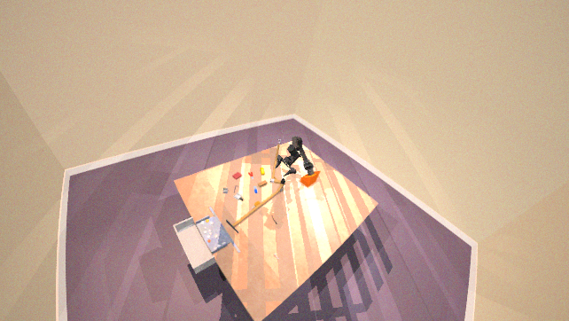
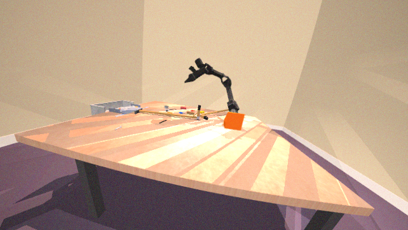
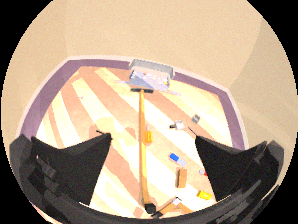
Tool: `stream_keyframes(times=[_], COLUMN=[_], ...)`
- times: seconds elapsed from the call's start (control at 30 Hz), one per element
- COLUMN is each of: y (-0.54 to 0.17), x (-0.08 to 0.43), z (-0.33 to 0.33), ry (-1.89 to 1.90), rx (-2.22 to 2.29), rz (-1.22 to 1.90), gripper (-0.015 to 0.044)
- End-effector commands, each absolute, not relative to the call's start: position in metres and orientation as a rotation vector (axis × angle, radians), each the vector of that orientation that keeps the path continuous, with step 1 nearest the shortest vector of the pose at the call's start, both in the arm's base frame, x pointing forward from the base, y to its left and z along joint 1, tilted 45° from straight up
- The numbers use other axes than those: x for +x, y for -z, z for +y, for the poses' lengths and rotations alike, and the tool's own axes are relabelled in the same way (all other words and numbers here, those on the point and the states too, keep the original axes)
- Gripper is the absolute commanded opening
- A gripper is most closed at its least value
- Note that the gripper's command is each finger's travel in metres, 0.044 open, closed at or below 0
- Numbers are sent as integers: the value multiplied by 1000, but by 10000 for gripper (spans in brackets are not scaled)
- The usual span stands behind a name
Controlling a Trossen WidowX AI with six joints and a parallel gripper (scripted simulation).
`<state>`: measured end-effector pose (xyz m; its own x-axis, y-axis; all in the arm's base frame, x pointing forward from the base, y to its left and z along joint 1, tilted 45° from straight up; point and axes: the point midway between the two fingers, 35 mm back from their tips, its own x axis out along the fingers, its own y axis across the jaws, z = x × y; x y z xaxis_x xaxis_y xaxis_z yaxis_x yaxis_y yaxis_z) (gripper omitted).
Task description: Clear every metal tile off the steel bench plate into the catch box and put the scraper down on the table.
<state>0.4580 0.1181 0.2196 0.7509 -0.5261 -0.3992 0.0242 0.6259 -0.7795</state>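
From the top, the black parallel-jaw gripper (image 1: 284, 167) (image 2: 185, 81) (image 3: 153, 140) is over the pale wooden table (image 1: 328, 191) (image 2: 197, 159) (image 3: 112, 165), with the long wooden-handled scraper (image 1: 259, 206) (image 2: 168, 114) (image 3: 142, 130) lying below, blade near the blue-grey steel plate (image 1: 223, 244) (image 2: 131, 111) (image 3: 137, 83). Exterior shows the gripper up in the air, touching nothing. Wrist cam has its fingers spread wide, holding nothing, with the scraper's handle running away between them in the view, though what's on the plate looks pretty blurry, probably small tiles.

Got metal tiles (image 1: 209, 240) (image 2: 130, 108) (image 3: 145, 75) on bench plate (image 1: 222, 243) (image 2: 128, 112) (image 3: 150, 85), w/ catch box (image 1: 195, 268) (image 2: 96, 108) (image 3: 150, 66) behind, at far end. Got scraper (image 1: 257, 209) (image 2: 168, 114) (image 3: 142, 125) lying on table (image 1: 328, 199) (image 2: 206, 159) (image 3: 120, 175), blade end just before plate. In wrist view: see thin rod (image 1: 275, 220) (image 2: 163, 121) (image 3: 103, 133) L of handle, small block (image 1: 262, 183) (image 2: 190, 112) (image 3: 181, 178) R. Find wedge (image 1: 310, 179) (image 2: 234, 121) next to arm (image 1: 306, 159) (image 2: 229, 92) base.
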Motion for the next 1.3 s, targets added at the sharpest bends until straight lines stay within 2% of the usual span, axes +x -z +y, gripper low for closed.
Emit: stream_keyframes(times=[0.0,1.27], y=[-211,-106], x=[472,560], z=[108,-5], ry=[355,448], rx=[-834,-720], rz=[697,1009], gripper=[440,440])
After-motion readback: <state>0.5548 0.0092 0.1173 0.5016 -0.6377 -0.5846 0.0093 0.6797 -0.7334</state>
